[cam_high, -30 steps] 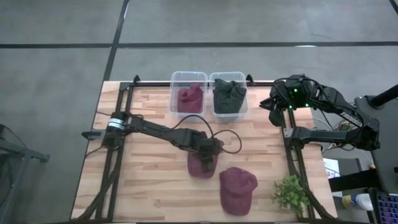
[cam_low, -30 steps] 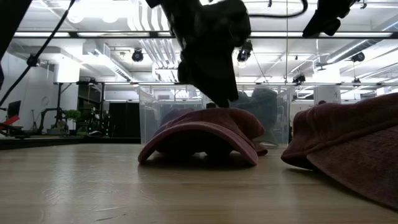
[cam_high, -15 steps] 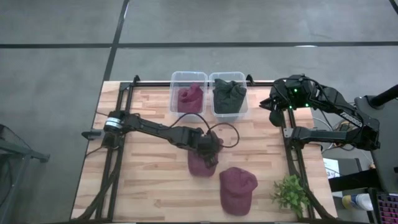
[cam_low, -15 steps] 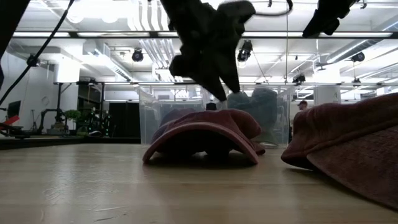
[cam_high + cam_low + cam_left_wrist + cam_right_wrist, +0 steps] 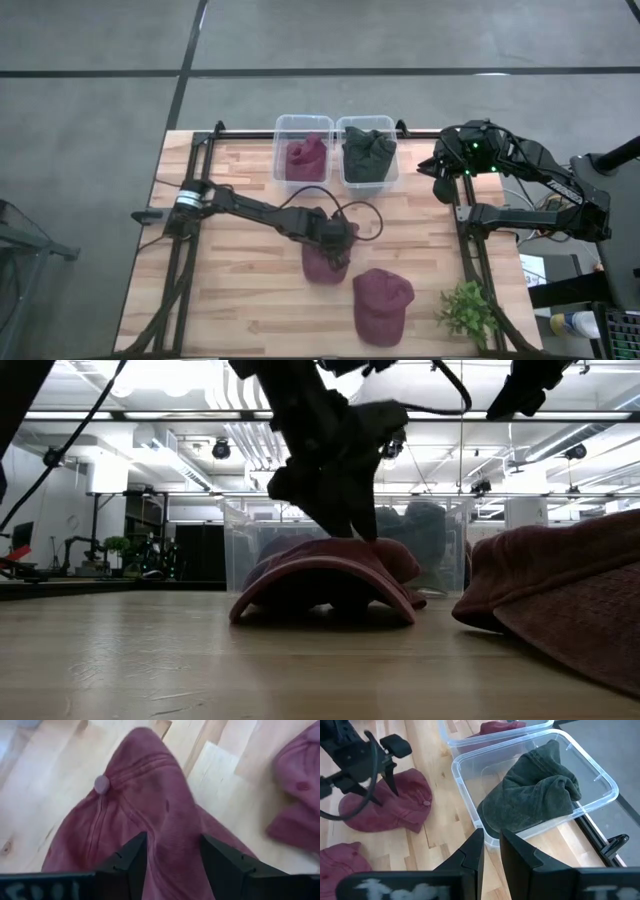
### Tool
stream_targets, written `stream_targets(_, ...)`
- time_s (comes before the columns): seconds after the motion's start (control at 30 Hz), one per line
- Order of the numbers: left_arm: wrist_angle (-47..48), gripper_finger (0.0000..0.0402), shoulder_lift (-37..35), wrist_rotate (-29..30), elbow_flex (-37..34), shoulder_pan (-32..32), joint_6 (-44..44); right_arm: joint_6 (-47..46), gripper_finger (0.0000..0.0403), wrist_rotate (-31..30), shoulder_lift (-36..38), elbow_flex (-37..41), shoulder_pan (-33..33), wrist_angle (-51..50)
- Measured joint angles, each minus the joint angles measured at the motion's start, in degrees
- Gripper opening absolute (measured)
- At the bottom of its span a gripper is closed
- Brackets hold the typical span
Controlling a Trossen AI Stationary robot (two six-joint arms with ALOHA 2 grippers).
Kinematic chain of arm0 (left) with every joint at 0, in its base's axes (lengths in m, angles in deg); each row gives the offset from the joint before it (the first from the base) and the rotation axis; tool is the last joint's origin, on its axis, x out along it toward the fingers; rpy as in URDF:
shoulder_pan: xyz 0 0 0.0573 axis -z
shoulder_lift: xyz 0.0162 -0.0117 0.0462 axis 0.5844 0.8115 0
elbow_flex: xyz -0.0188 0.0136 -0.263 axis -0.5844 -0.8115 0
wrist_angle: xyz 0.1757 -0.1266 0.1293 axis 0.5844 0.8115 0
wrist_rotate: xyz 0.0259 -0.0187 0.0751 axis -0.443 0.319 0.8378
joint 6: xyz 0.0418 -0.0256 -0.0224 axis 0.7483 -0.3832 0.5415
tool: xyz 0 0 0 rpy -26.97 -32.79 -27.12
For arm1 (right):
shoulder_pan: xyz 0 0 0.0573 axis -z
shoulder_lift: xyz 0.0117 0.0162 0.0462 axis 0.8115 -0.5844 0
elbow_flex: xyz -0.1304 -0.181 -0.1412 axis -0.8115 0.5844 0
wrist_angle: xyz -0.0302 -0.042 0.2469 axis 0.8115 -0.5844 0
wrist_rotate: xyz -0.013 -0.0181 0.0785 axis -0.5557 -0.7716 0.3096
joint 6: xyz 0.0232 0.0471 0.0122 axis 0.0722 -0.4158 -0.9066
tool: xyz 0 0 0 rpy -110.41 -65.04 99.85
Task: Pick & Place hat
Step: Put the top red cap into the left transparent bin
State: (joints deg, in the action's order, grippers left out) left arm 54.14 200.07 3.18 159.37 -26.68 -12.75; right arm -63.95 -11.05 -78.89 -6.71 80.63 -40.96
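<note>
Nearest the table's front edge, a second maroon cap [image 5: 382, 303] is lying beside a small green plant [image 5: 467, 312]. Mid-table, the left gripper [image 5: 336, 247] is pressing down on the maroon hat [image 5: 325, 262], fingers [image 5: 131, 860] spread astride a ridge of crown fabric, not yet pinched. Farther back, two clear bins [image 5: 337, 150] are sitting side by side, one holding maroon cloth, one dark green. The right gripper [image 5: 441, 186] is waiting at the table's right edge near the bins, fingers nearly closed, holding nothing.

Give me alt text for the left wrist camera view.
The left gripper has its two dark fingers open on either side of a fold in a maroon cap lying on the wooden table. Part of a second maroon cap shows nearby.
</note>
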Motion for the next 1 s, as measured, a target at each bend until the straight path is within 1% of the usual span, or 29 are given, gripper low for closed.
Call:
stream_targets(0.33,-0.57,0.0174,4.21,-0.46,-0.41,0.02,-1.19,-0.22,0.0059,0.01,0.0,0.0,0.0,-0.01)
stream_targets(0.5,-0.5,0.0174,6.1,-0.72,-0.87,0.02,-3.45,-0.24,0.0059,0.01,0.0,0.0,0.0,-0.01)
stream_targets(0.57,-0.53,0.0167,6.31,-0.99,-0.87,0.09,-4.26,-0.22,0.0059,0.01,0.0,0.0,0.0,-0.01)
stream_targets(0.63,-0.59,0.0149,6.38,-1.07,-0.87,0.26,-5.31,-0.22,0.0059,0.01,0.0,0.0,-0.02,-0.03)
stream_targets(0.7,-0.69,0.012,6.41,-1.15,-0.89,0.42,-5.88,-0.22,0.0059,0.01,-0.02,-0.02,0.0,-0.03)
stream_targets(0.87,-0.64,0.0019,6.15,-1.23,-0.9,1.19,-5.8,-0.02,0.0059,0.01,0.0,0.0,0.0,-0.03)
stream_targets(0.9,-0.62,0.0011,5.93,-1.27,-0.94,1.33,-5.8,-0.02,0.0059,0.01,-0.01,0.0,0.0,-0.03)
stream_targets(1.0,-0.14,0.0006,4.88,-1.54,-1.05,1.64,-5.78,0.0,0.0059,0.01,-0.02,0.0,0.0,-0.03)
